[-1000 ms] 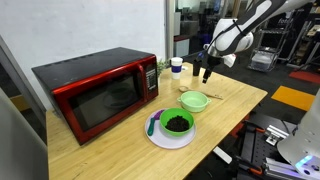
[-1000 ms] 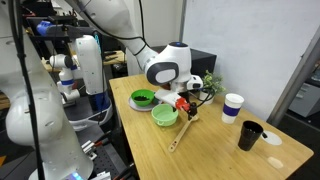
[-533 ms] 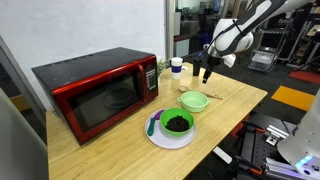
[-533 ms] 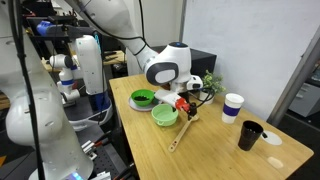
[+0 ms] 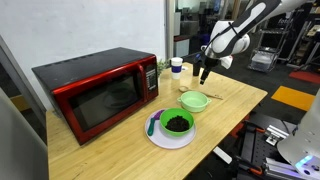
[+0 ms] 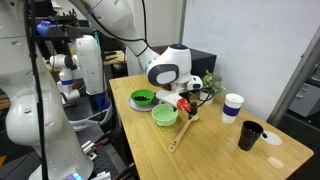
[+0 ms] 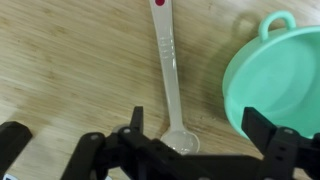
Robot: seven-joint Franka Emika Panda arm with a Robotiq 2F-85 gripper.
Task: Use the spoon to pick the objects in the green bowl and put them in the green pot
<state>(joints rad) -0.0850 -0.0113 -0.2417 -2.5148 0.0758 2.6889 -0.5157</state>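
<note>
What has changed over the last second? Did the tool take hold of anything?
Hardly anything. The arm's wrist seems to have nudged very slightly sideways in both exterior views. The tool stays open above the spoon, holding nothing. The spoon, green bowl and green pot lie where they were.

Both exterior views face the gripper [image 5: 204, 75] from well back, on different sides of the table [image 5: 100, 150]. The wrist view looks down past it, close, sharing the green pot [image 7: 285, 75].

No readable text, label or number shows on anything.
</note>
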